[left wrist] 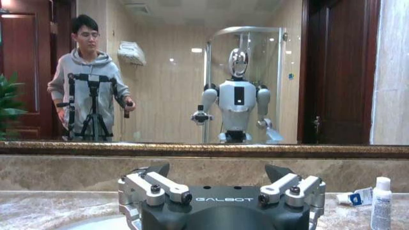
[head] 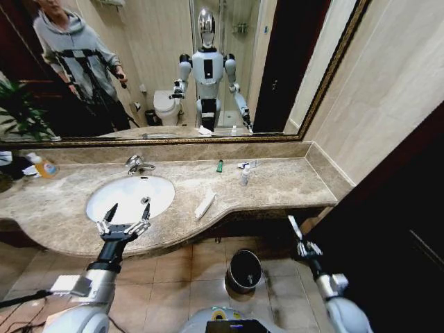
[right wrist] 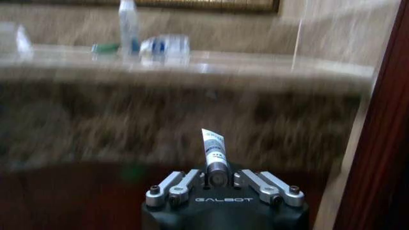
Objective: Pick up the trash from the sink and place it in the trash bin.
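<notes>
My right gripper hangs below the countertop, right of the trash bin, shut on a small white tube of trash that sticks up from its jaws. In the right wrist view the white tube stands clamped in that gripper. My left gripper is open with nothing in it, at the front rim of the sink; the left wrist view shows its spread fingers. A long white packet lies on the counter right of the basin. A tiny green tube lies near the mirror.
A chrome faucet stands behind the basin. A small white bottle and a wrapper sit by the green tube. An orange soap bottle is at the far left. A dark door flanks my right arm.
</notes>
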{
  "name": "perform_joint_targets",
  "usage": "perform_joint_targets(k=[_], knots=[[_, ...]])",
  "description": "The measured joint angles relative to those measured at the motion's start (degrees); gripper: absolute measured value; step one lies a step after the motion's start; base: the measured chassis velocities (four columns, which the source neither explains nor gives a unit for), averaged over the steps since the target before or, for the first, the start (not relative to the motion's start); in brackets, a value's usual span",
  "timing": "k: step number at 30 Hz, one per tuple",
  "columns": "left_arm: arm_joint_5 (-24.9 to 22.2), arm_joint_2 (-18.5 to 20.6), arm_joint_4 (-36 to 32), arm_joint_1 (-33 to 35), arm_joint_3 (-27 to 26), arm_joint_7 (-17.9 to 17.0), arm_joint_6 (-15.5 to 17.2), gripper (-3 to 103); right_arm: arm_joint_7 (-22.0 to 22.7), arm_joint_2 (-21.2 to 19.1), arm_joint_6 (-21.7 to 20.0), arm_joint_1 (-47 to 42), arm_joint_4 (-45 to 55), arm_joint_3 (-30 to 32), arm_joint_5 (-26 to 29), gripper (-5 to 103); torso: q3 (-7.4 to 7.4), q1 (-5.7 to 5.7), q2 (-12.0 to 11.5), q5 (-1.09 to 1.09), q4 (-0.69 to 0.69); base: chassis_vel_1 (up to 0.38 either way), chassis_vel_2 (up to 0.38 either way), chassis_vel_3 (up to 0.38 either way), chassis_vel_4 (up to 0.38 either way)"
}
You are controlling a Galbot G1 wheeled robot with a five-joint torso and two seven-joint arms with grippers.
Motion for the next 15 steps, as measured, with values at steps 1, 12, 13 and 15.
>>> perform_joint_targets(k=[1,12,13,15], knots=[[0.0,0.0,0.0,0.0,0.0,0.0,0.0,100,-0.1,0.5,0.8,-0.3,-1.1,-0.6,-0.5,18,0.00,0.00,0.0,0.00,0.00,0.000,0.000,0.000,0.000],[0.0,0.0,0.0,0.0,0.0,0.0,0.0,100,-1.1,3.3,5.1,3.0,-13.4,-4.2,-10.1,18,0.01,0.00,0.0,0.00,0.00,0.000,0.000,0.000,0.000],[0.0,0.0,0.0,0.0,0.0,0.0,0.0,100,-1.1,3.3,5.1,3.0,-13.4,-4.2,-10.1,18,0.01,0.00,0.0,0.00,0.00,0.000,0.000,0.000,0.000],[0.0,0.0,0.0,0.0,0.0,0.0,0.0,100,-1.2,3.5,5.1,5.4,-17.7,-5.4,-12.2,18,0.01,0.00,0.0,0.00,0.01,0.000,0.000,0.000,0.000]])
